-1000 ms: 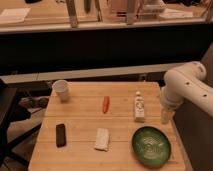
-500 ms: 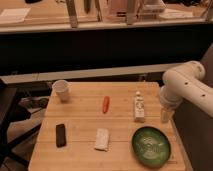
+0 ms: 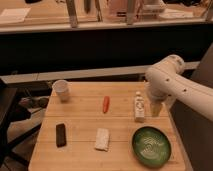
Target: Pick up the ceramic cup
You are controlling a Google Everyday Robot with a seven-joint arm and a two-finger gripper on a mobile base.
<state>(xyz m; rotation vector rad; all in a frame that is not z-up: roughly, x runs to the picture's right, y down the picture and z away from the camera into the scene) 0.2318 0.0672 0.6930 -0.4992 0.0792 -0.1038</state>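
The ceramic cup (image 3: 61,90) is small, plain and white, standing upright at the far left corner of the wooden table (image 3: 85,122). The white robot arm (image 3: 172,82) reaches in from the right. My gripper (image 3: 157,108) hangs at the table's right edge, just right of the white bottle (image 3: 139,107) and far from the cup. It holds nothing that I can see.
An orange carrot-like item (image 3: 105,104) lies mid-table. A dark bar (image 3: 61,135) lies at the front left, a white packet (image 3: 102,139) at the front middle, a green plate (image 3: 151,146) at the front right. A dark counter stands behind the table.
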